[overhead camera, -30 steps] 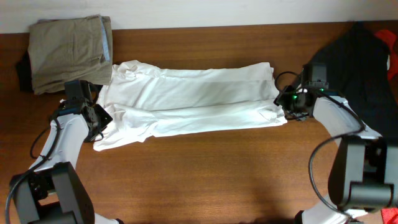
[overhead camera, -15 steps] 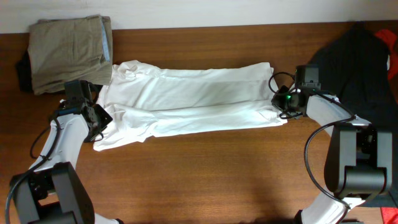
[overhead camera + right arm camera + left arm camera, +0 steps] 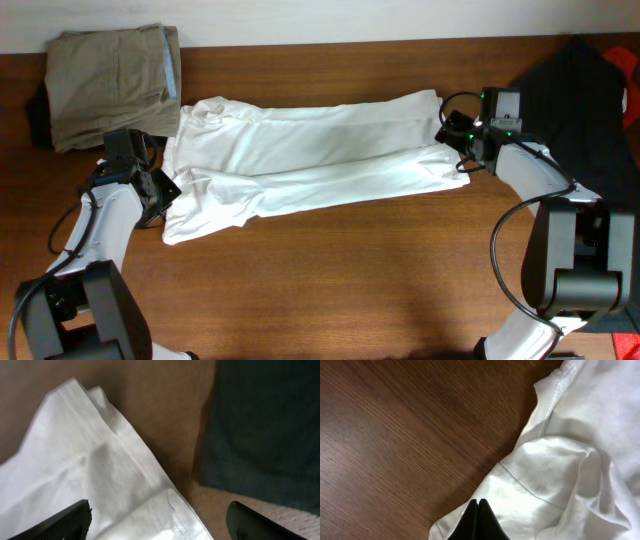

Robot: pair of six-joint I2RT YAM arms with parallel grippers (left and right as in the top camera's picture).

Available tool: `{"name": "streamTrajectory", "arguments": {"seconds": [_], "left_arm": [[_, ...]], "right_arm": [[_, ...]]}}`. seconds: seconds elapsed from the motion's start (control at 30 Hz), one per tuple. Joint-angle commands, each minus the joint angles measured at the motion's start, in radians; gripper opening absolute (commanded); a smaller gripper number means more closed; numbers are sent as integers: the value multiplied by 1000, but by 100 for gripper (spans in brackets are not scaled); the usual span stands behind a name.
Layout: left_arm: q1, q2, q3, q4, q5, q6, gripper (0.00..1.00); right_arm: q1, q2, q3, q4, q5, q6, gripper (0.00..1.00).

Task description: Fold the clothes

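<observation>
The white T-shirt (image 3: 310, 160) lies folded into a long band across the middle of the table, its right end angled toward the back. My left gripper (image 3: 168, 190) is at the shirt's left end. In the left wrist view its fingertips (image 3: 478, 505) are pressed together over the white cloth (image 3: 560, 475), shut above it near a hem. My right gripper (image 3: 455, 135) is at the shirt's right end. In the right wrist view its jaws (image 3: 160, 510) are wide open over the shirt's corner (image 3: 90, 470). The shirt's print does not show.
Khaki folded trousers (image 3: 110, 80) lie at the back left, close to the shirt's left end. A large dark charcoal garment (image 3: 585, 100) lies at the right, just beyond the right gripper, and also shows in the right wrist view (image 3: 265, 425). Something red (image 3: 622, 58) lies on it at the far right.
My right gripper has moved toward the back of the table, and the shirt's right end has shifted back with it. The shirt's lower-left corner has slid slightly right. My left arm has stayed in place.
</observation>
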Motion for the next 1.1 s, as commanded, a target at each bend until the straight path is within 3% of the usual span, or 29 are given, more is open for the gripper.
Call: {"name": "streamTrajectory", "arguments": {"seconds": [0.0,0.07,0.1,0.13,0.23,0.47,0.6,0.73,0.83,0.87,1.07], "left_arm": [[1,-55,1,0,120,100,1],[-24,-137,1,-5,240,113,2],[-52,-163,1,-23,278,113,7],[-112,-174,1,-74,293,113,35],[-193,-149,1,-160,293,97,61],[-222,23,1,-145,183,19,63],[-222,75,1,-77,176,19,60],[-222,88,1,-35,176,18,45],[-222,88,1,2,176,19,7],[-222,88,1,9,176,19,0],[-220,88,34,97,237,18,0]], "right_arm": [[5,-75,182,-220,-29,-33,93],[5,-83,288,-345,-214,-32,95],[6,-83,291,-344,-305,-29,95],[7,-78,287,-346,-428,-20,95],[30,-75,287,-383,-455,-21,96],[50,-75,286,-409,-422,-37,96],[50,-75,286,-409,-422,-37,96],[50,-75,286,-409,-422,-37,96],[50,-75,286,-409,-421,-48,96],[50,-75,286,-409,-421,-48,96],[50,-75,286,-409,-418,-51,96]]}}
